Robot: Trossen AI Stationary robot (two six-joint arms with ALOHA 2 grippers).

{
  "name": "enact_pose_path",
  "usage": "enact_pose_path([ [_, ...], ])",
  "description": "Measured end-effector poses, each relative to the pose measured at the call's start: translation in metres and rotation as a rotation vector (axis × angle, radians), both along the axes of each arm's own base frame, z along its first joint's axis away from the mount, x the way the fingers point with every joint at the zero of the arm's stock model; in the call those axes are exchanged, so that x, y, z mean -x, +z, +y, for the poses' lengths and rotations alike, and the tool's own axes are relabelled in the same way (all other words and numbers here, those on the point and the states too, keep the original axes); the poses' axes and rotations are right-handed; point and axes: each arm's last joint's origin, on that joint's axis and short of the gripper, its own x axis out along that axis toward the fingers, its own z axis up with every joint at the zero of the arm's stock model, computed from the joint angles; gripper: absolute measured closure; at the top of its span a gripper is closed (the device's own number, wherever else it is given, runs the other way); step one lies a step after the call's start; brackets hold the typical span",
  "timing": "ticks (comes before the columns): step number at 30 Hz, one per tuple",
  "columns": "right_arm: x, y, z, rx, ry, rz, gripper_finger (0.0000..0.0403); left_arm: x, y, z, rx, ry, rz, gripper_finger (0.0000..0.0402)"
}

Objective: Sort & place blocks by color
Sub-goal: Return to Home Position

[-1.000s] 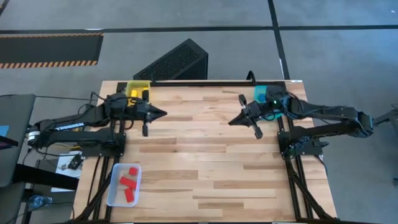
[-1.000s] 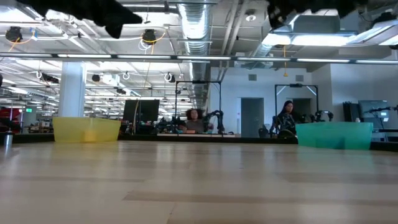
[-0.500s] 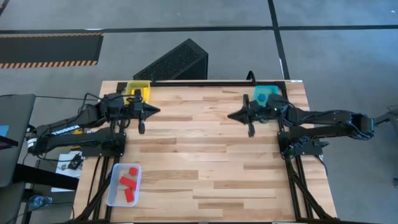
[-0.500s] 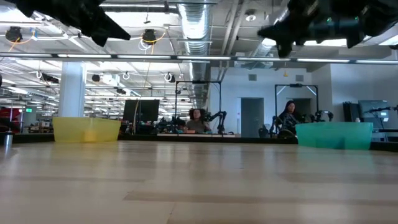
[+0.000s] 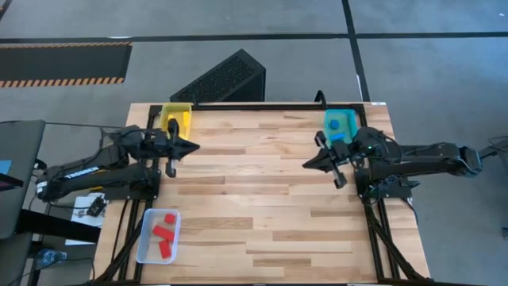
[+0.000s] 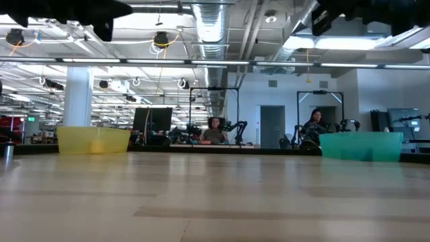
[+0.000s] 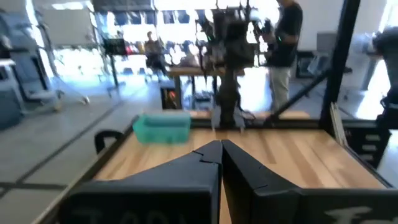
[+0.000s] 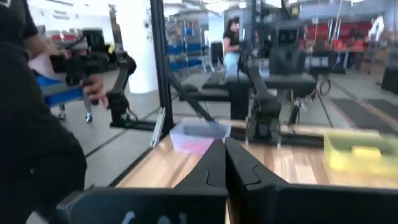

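With every brick in view apparently binned, both arms hung raised above the table (image 5: 254,199), and the step in hand looked like the fold back to rest. The left gripper (image 5: 193,146) and right gripper (image 5: 306,165) pointed at each other across the boards, well apart, each with its two fingers pressed tip to tip on nothing, as the wrist views showed. The red blocks (image 5: 163,233) lay in the clear tray (image 5: 143,253), well in front and to one side of the left jaws. A yellow block (image 5: 172,125) sat in the yellow tray (image 5: 178,106) just behind those jaws, beside the wrist. A blue block (image 5: 336,123) rested in the teal tray (image 5: 331,137) just behind the right jaws. Doing the fold well likely meant keeping the jaws shut, holding height over the tray rims and drawing each forearm straight back, so that neither wrist clipped the tray beside it. Both arms reached in from their own table edges, forearms nearly level, elbows low.
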Motion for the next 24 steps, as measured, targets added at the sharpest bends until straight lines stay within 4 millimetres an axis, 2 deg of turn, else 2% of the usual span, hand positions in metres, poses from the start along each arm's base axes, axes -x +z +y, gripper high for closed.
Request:
enact_pose_path([
  [4,0.023,0.002,0.002,0.018,-0.007,0.041,0.0399,0.013,0.006,-0.002,-0.020,0.052,-0.063,0.0401],
  [8,0.042,-0.003,0.006,0.070,-0.003,0.099,0.0399,0.017,0.001,-0.003,-0.005,0.050,-0.047,0.0401],
  [19,0.067,-0.005,0.010,0.117,-0.020,0.081,0.0396,0.022,-0.021,-0.004,0.061,0.077,-0.128,0.0401],
  [21,0.068,-0.015,0.011,0.169,-0.018,0.039,0.0397,0.024,-0.026,-0.005,0.054,0.068,-0.115,0.0401],
  [24,0.064,-0.042,0.010,0.113,-0.032,0.003,0.0396,0.026,-0.041,-0.008,0.072,0.053,-0.066,0.0401],
])
